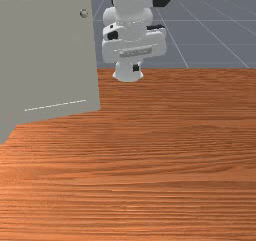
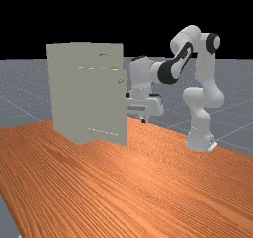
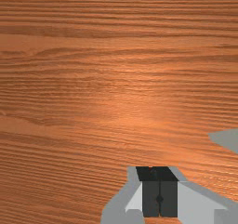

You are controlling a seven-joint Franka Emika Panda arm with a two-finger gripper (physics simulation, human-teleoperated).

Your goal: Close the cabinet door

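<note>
"If you look at the front view, where is the cabinet door (image 1: 50,60)?"

"Over at the front view's left, standing open, with its round knob (image 1: 84,13) high up near the free edge. The claw (image 1: 136,68) is to the front view's right of that edge, and a narrow gap shows between the door and the hand."

"And in the far view?"

"There the door sticks out past the body of the cabinet (image 2: 64,94) toward the far view's right. The hand is right beside its free edge in the picture, and I can't tell from there whether they touch. The arm (image 2: 205,64) reaches in from the far view's right."

"Is the claw holding anything?"

"No, its two fingers are pressed together, with just a thin seam between the dark pads (image 3: 151,202). They point down toward the bench (image 3: 116,79)."

"What's that near them in the wrist view?"

"A pale grey corner (image 3: 228,140), apart from the fingers. I can't say which part it belongs to."
</note>
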